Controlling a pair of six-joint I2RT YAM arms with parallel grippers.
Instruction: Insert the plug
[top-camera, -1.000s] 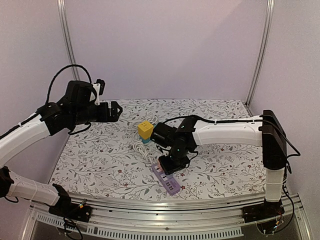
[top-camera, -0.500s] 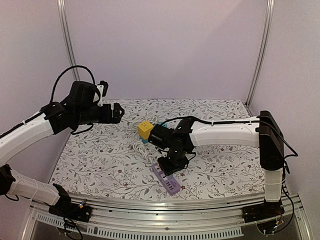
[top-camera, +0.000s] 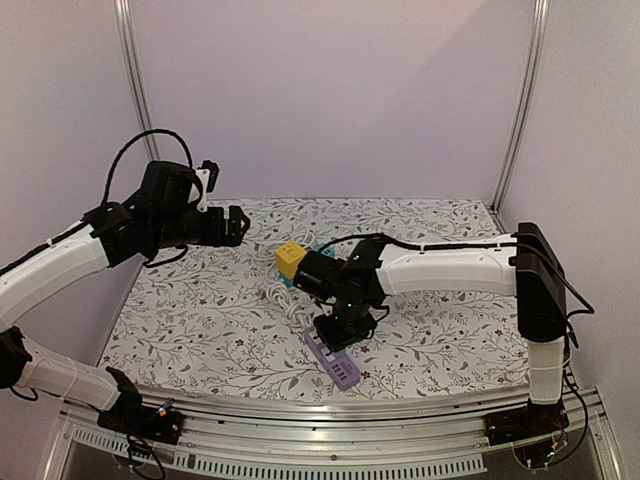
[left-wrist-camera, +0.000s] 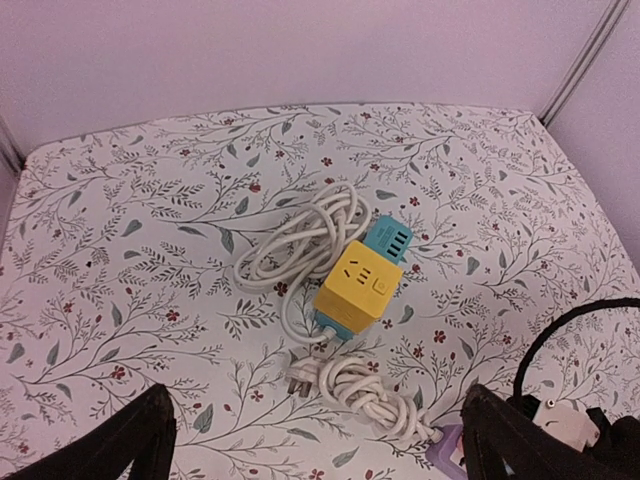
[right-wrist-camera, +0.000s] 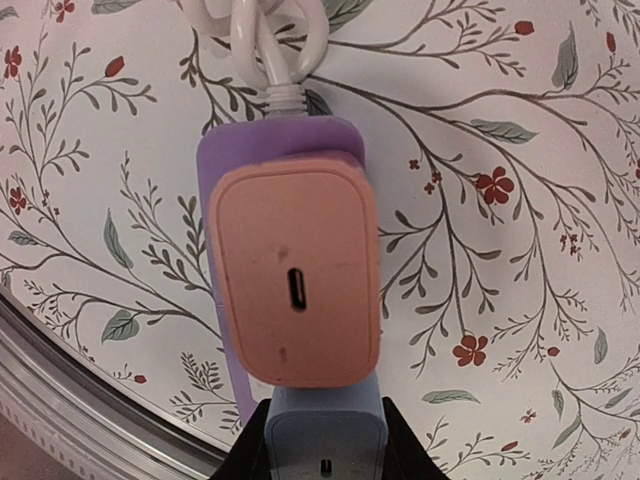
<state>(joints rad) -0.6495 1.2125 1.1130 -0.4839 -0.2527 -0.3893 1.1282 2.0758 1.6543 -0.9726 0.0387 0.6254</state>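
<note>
A purple power strip (top-camera: 337, 364) lies near the table's front, also in the right wrist view (right-wrist-camera: 222, 180). A pink charger (right-wrist-camera: 295, 290) sits plugged into it. My right gripper (top-camera: 335, 333) is directly over the strip, shut on a blue charger plug (right-wrist-camera: 325, 435) right beside the pink one (right-wrist-camera: 325, 455). Whether the blue plug is seated is hidden. My left gripper (top-camera: 235, 225) hangs open and empty above the table's back left (left-wrist-camera: 325, 462). A loose white three-pin plug (left-wrist-camera: 297, 380) lies below it on the cloth.
A yellow and teal cube socket (top-camera: 291, 261) with a coiled white cable (left-wrist-camera: 300, 240) sits mid-table. A knotted white cable bundle (left-wrist-camera: 375, 395) runs to the strip. The table's metal front edge (right-wrist-camera: 60, 390) is close in front of the strip.
My right gripper has stayed in place over the strip with the blue plug in it. My left arm has edged slightly to the right.
</note>
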